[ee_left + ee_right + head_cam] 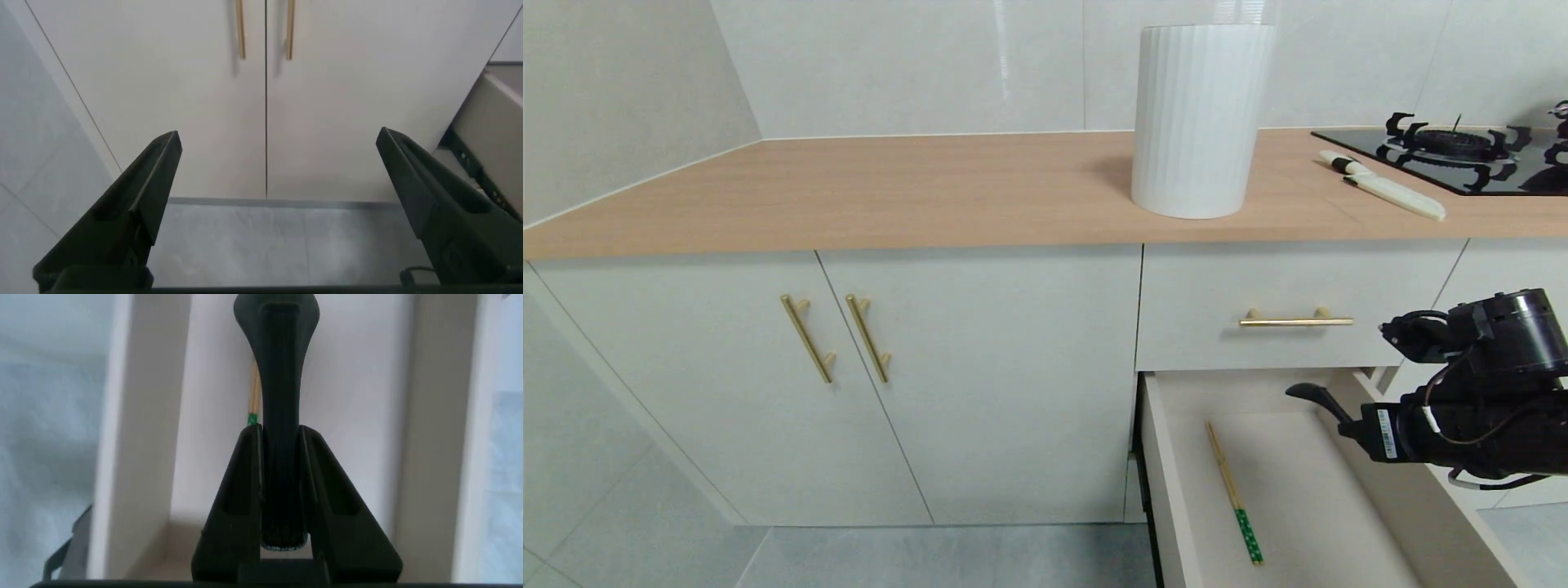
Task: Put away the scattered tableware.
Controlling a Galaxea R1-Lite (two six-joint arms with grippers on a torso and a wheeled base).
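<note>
Down low in the open drawer [1168,457], a pair of chopsticks [1233,494] with green ends lies flat on the bottom, so that part of the job looks done. Just above the drawer, the right gripper [1349,423] has its fingers [237,506] closed tight on a long black thing [276,343] with a round end. It hangs over the inside of the drawer, and I think it goes in next. I cannot tell if it is a spoon or something else, because the fingers hide part of it. The front of the drawer is cut off too, so more things could lie there. Off to the side, the left gripper [278,139] faces the cupboard doors [343,98] and the floor, with its fingers [139,204] spread wide and nothing between them. Farther back, up on the wooden surface [890,188], a pale knife [1384,186] lies out near the stove [1445,155], so it may need putting away. A tall white pot [1201,122] stands not far from it, and what is inside is hidden.
</note>
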